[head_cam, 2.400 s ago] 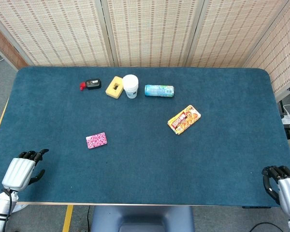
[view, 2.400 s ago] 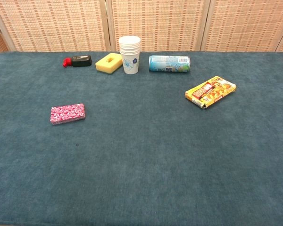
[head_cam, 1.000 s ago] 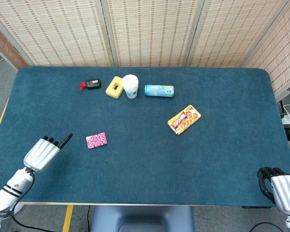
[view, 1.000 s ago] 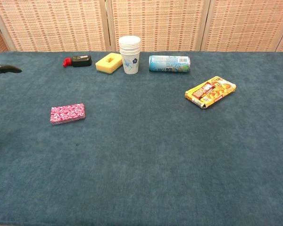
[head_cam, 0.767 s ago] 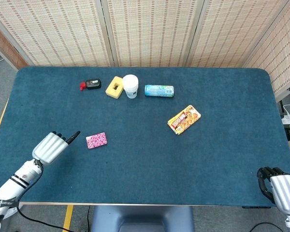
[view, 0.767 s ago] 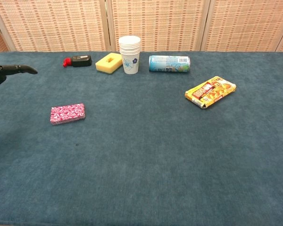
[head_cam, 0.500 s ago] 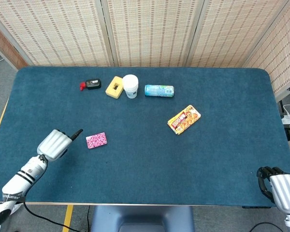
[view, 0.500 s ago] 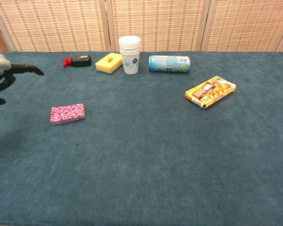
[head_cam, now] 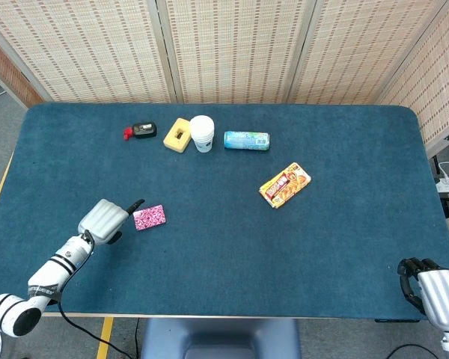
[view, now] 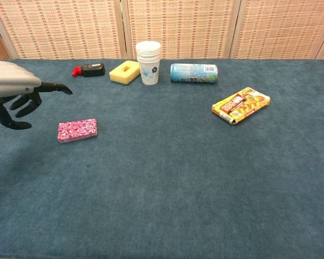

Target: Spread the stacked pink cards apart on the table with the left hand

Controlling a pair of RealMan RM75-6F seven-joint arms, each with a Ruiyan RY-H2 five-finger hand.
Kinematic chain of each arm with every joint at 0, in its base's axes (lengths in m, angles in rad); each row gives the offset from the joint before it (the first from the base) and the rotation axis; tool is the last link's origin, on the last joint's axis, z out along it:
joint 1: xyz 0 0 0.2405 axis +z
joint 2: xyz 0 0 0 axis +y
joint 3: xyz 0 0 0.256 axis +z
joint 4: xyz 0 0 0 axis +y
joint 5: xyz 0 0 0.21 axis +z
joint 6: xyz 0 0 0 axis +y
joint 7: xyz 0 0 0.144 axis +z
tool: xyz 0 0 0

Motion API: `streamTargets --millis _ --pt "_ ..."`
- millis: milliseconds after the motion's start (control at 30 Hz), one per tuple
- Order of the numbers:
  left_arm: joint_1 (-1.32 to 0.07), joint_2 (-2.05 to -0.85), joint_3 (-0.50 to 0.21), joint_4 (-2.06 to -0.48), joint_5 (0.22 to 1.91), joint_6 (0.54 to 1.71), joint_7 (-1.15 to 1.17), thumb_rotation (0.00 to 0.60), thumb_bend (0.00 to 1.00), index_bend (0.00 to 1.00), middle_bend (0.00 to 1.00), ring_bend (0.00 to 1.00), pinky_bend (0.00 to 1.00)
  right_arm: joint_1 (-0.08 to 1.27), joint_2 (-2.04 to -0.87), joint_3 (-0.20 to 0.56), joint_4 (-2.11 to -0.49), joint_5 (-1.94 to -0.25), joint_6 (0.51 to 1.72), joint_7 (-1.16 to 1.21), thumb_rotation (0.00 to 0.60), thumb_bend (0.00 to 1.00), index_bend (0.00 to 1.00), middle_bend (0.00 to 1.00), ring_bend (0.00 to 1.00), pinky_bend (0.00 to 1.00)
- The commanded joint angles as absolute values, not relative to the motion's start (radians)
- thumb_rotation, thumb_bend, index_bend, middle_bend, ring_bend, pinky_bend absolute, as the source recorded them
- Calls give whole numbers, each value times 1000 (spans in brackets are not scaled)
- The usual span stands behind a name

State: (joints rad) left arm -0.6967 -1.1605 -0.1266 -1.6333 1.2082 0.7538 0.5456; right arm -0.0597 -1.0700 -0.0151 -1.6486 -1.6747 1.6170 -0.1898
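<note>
The stack of pink patterned cards (head_cam: 149,217) (view: 77,130) lies flat on the blue table, left of centre. My left hand (head_cam: 107,218) (view: 19,94) hovers just to the left of the stack, one finger pointing toward it and the others loosely curled, holding nothing. The fingertip (head_cam: 138,203) is above the stack's left edge without touching it. My right hand (head_cam: 432,288) hangs above the table's near right corner with its fingers curled in, and it is out of the chest view.
Along the back stand a black and red small object (head_cam: 141,130), a yellow sponge (head_cam: 177,134), stacked paper cups (head_cam: 202,133) and a lying teal can (head_cam: 246,140). A yellow snack packet (head_cam: 285,184) lies right of centre.
My left hand has moved from the table's near left corner forward and rightward, up to the pink cards. The cards and the right hand have stayed put.
</note>
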Motion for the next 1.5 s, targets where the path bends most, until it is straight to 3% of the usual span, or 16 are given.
streamTargets --millis 33,167,367,500,800,1133,1500 --pt "-739 -1205 -125 -1613 1111 737 588 600 326 2 672 644 690 -59 -1070 -15 -1649 -1674 1615 -191 600 469 646 565 566 836" --pt "-758 -1218 -120 -1621 1048 734 585 600 326 7 665 644 689 -57 -1072 -15 -1650 -1670 1610 -197 600 469 646 566 566 836" --pt "-789 -1257 -111 -1612 973 738 582 600 357 147 661 647 698 -57 -1073 -15 -1651 -1668 1607 -203 600 470 647 566 566 836" --pt "-813 -1284 -102 -1605 921 745 599 600 368 173 656 648 698 -55 -1073 -15 -1652 -1665 1604 -203 600 469 647 565 566 836" --pt "-868 -1326 -71 -1597 756 791 670 600 369 1 624 647 698 -56 -1070 -15 -1652 -1668 1609 -194 600 470 647 565 566 836" --pt "-922 -1381 -52 -1592 570 843 718 600 370 0 607 645 702 -56 -1070 -16 -1652 -1666 1605 -198 600 469 648 566 566 836" --pt "-960 -1440 -50 -1585 503 917 743 600 368 20 630 665 724 -56 -1066 -17 -1655 -1667 1607 -190 600 470 649 566 566 836"
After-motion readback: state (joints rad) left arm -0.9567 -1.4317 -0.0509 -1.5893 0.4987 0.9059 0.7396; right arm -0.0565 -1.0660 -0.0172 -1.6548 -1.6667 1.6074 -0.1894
